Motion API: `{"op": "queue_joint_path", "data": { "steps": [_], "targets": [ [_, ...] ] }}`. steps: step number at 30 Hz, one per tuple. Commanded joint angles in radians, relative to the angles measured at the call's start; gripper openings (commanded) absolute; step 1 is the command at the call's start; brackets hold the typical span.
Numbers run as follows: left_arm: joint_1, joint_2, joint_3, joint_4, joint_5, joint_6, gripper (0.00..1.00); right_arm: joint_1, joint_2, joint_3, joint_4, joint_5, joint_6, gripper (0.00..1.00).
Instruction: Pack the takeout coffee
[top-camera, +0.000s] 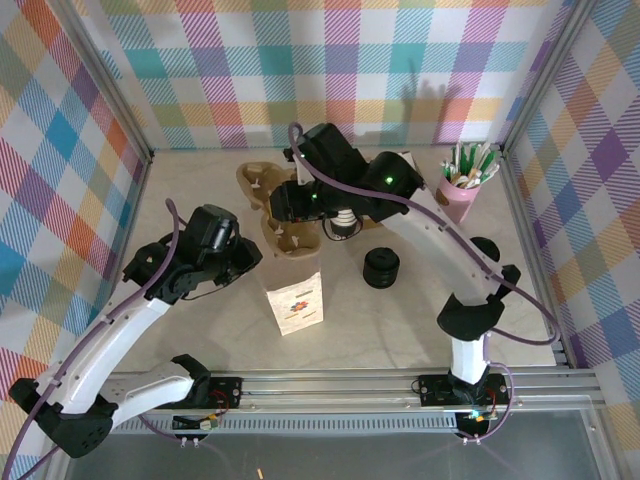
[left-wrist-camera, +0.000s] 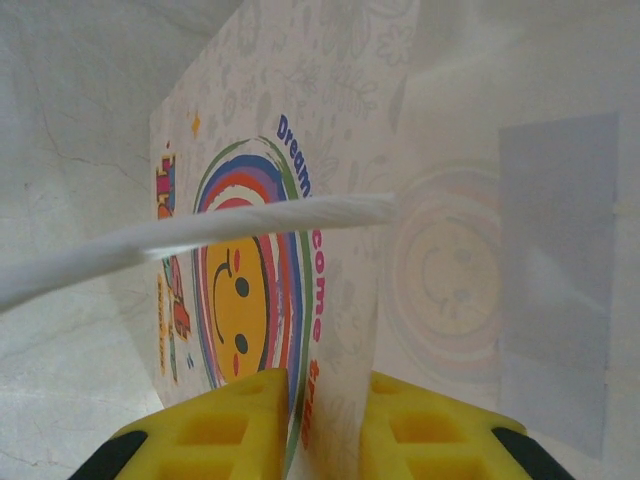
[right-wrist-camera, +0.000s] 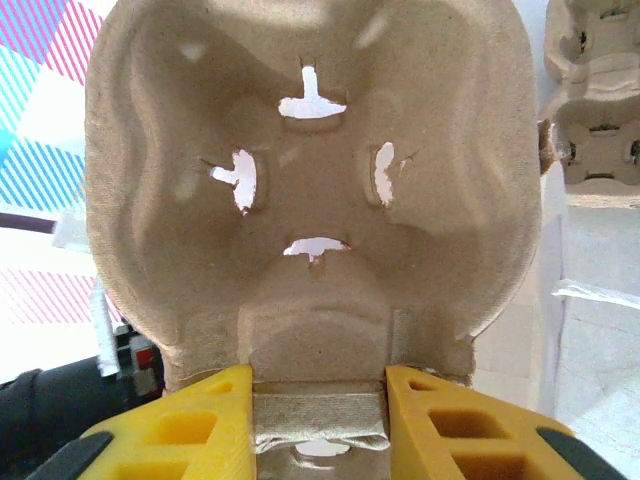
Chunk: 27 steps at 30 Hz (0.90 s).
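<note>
The takeout coffee is hidden from these views. My right gripper (right-wrist-camera: 320, 420) (top-camera: 292, 215) is shut on the flat tab of a brown pulp cup carrier (right-wrist-camera: 310, 180) (top-camera: 290, 240), held up near the table's middle. My left gripper (left-wrist-camera: 330, 425) (top-camera: 250, 258) is at the top edge of a white paper bag (left-wrist-camera: 330, 150) (top-camera: 297, 303) printed with a smiley. Its yellow fingers (left-wrist-camera: 225, 420) stand narrowly apart on either side of the bag's side wall. The bag's white twisted handle (left-wrist-camera: 200, 235) crosses in front.
A second pulp carrier (top-camera: 255, 183) lies behind the held one. A squat stack of black lids (top-camera: 381, 267) stands right of the bag. A cream cup shape (top-camera: 345, 222) is half hidden under the right arm. A pink cup of straws (top-camera: 462, 185) stands at the back right.
</note>
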Motion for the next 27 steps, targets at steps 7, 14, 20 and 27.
{"op": "queue_joint_path", "data": {
  "steps": [7,14,20,27],
  "targets": [
    [-0.011,-0.045,-0.025,0.015,-0.032,-0.035,0.21,0.025,0.052,0.002,0.055,0.017,0.022,0.32],
    [-0.011,-0.054,-0.038,0.037,-0.025,-0.050,0.20,0.037,0.054,-0.053,0.076,0.049,0.019,0.32],
    [-0.011,-0.069,-0.017,-0.002,-0.075,-0.051,0.32,0.050,0.053,-0.066,0.055,0.085,-0.006,0.32],
    [-0.010,-0.122,-0.005,-0.045,-0.159,-0.048,0.35,0.057,0.046,-0.096,0.045,0.102,-0.022,0.31]
  ]
}}
